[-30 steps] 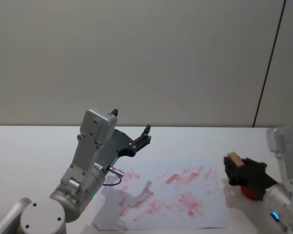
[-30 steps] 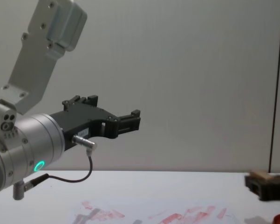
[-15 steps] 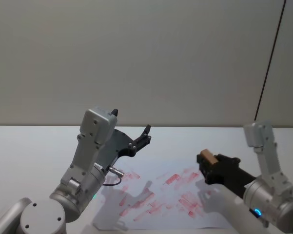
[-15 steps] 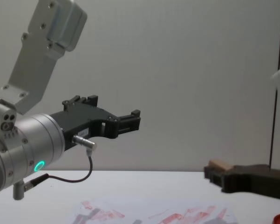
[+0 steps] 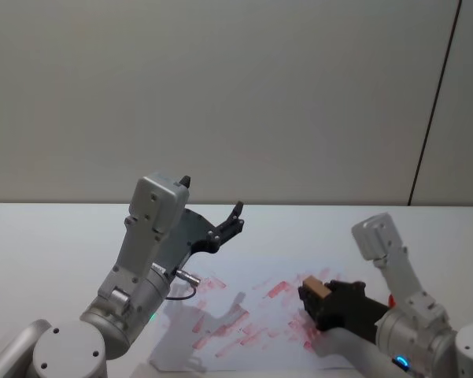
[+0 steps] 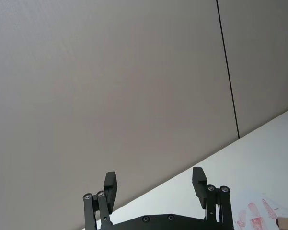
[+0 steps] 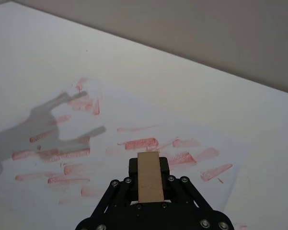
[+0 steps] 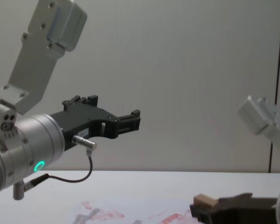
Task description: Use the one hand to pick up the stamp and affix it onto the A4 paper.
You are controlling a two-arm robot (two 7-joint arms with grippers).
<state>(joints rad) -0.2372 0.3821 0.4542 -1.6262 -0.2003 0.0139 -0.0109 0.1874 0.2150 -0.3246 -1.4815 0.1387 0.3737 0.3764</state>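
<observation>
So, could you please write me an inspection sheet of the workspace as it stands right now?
Surface: white table, flat and bare around the sheet.
Job's things: paper lies flat and is covered in red smears; the tan stamp is held above its right part, and contact with the sheet cannot be told.
Clutter: a bit of something red behind the right arm, mostly hidden.
Grippers: right gripper shut on the stamp, low over the paper; left gripper raised above the table, fingers open, empty.
Cables: one dark cable loops under the left wrist, off the table.
Surroundings: plain wall with a dark vertical seam.
</observation>
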